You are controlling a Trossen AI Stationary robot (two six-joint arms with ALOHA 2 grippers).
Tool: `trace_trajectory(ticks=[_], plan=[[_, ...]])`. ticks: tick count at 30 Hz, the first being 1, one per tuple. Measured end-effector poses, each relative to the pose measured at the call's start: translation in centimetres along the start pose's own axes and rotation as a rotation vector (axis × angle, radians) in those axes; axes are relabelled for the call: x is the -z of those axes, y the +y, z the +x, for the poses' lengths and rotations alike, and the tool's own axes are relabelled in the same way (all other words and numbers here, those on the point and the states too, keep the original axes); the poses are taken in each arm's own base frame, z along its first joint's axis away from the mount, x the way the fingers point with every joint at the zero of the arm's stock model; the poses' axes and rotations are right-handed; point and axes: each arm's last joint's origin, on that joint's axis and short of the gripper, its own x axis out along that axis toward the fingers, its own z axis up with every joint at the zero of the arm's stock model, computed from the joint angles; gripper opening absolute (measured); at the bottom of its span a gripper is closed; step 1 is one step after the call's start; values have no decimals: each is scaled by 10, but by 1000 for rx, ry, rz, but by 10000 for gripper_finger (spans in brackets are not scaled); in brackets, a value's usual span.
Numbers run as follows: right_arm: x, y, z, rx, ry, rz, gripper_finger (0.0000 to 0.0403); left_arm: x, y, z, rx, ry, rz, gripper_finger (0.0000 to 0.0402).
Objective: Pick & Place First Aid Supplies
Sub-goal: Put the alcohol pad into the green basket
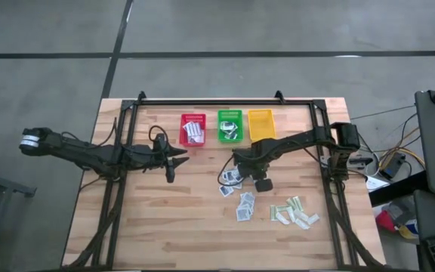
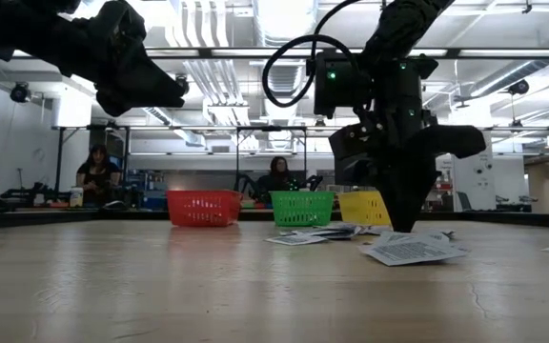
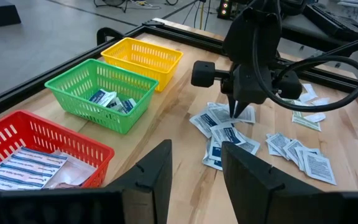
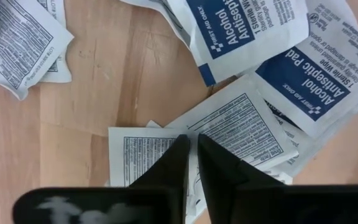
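Your first aid packets lie mostly on the counter [image 1: 165, 227]: a cluster of square alcohol pads [image 1: 231, 179] sits just in front of the green basket [image 1: 229, 126], a second small group of pads [image 1: 245, 206] lies a little nearer the front edge, and a scatter of pale green strips [image 1: 294, 212] lies off to the right of that. Your right gripper [image 4: 191, 163] is down on the first cluster, tips on a white pad printed with fine black text [image 4: 232, 134]; its jaws are drawn nearly together with only a thin slit between them, and you cannot tell whether a pad edge is pinched in that slit. Two pads with blue labels [image 4: 247, 25] overlap just beyond the tips. Some packets are already sorted: long white ones with blue stripes lie in the red basket [image 3: 17, 134], and a few small blue-and-white ones lie in the green basket. The yellow basket [image 3: 143, 57] stands at the right end of the row. Your left gripper [image 3: 194, 168] hangs above the counter left of the baskets, jaws spread and holding nothing. People sit in the room behind the counter.
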Motion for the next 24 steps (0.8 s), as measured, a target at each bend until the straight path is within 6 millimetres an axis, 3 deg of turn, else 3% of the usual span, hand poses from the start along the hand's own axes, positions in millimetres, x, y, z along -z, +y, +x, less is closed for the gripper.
trace_trajectory(ticks=[12, 24], plan=[[-1, 0, -5, -2, 22, 4, 8, 0, 0, 0, 0, 0, 0, 133], [-20, 0, -45, -5, 3, -27, 8, 0, 0, 0, 0, 1, 0, 133]])
